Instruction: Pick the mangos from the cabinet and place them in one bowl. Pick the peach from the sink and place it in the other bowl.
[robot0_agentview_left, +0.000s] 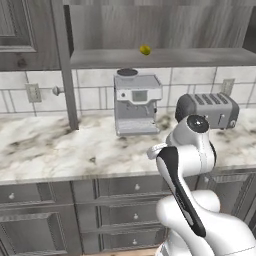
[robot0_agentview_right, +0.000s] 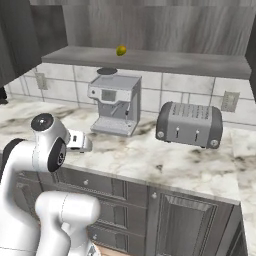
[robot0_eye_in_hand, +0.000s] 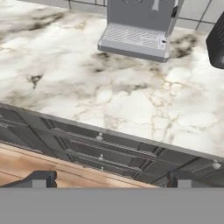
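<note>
Yellow-green mango (robot0_agentview_left: 145, 50) sits on the open cabinet shelf (robot0_agentview_left: 200, 57), directly above the coffee machine (robot0_agentview_left: 136, 102). Gripper (robot0_eye_in_hand: 109, 179) — fingers spread wide, holding nothing — hangs low at the counter (robot0_eye_in_hand: 131, 96) edge; the fruit lies well above and forward.

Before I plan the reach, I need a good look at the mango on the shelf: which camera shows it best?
The left base view: the yellow-green mango sits nearly head-on near the front edge of the cabinet shelf, above the coffee machine. The right base view shows it too, at an angle. The hand view looks down at the counter instead.
</note>
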